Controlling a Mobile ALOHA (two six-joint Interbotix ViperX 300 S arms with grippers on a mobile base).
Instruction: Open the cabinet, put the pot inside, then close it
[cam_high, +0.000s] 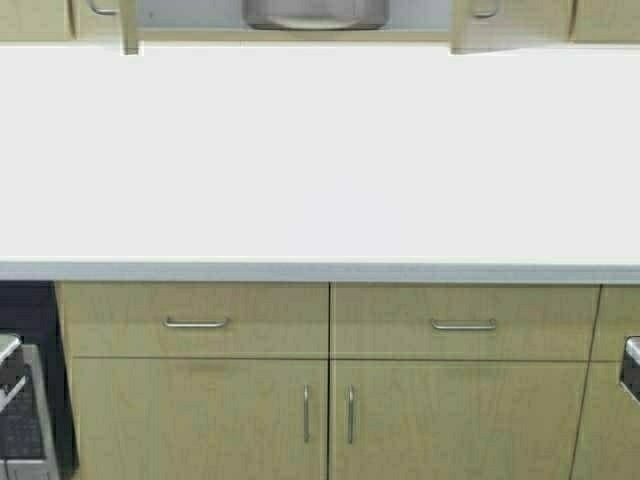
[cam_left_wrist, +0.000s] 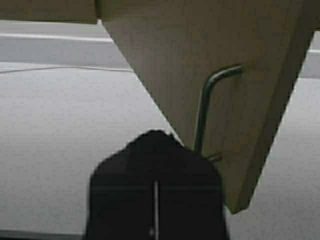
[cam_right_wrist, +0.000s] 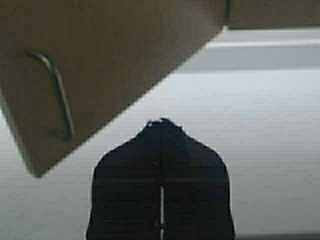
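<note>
The cabinet (cam_high: 190, 12) at the top of the high view stands open, with its left door (cam_high: 128, 30) and right door (cam_high: 500, 25) swung out. The grey pot (cam_high: 315, 12) sits inside on the pale grey floor; only its lower part shows. In the left wrist view my left gripper (cam_left_wrist: 156, 134) is shut and empty, just beside the lower end of the left door's silver handle (cam_left_wrist: 204, 107). In the right wrist view my right gripper (cam_right_wrist: 161, 121) is shut and empty, below the right door (cam_right_wrist: 115, 60) and apart from its handle (cam_right_wrist: 59, 95). Neither gripper shows in the high view.
The white counter (cam_high: 320, 160) spans the view below the cabinet. Under it are drawers with horizontal handles (cam_high: 196, 323) and tan double doors (cam_high: 328, 415). A dark gap with a grey metal piece (cam_high: 20, 400) sits at the lower left.
</note>
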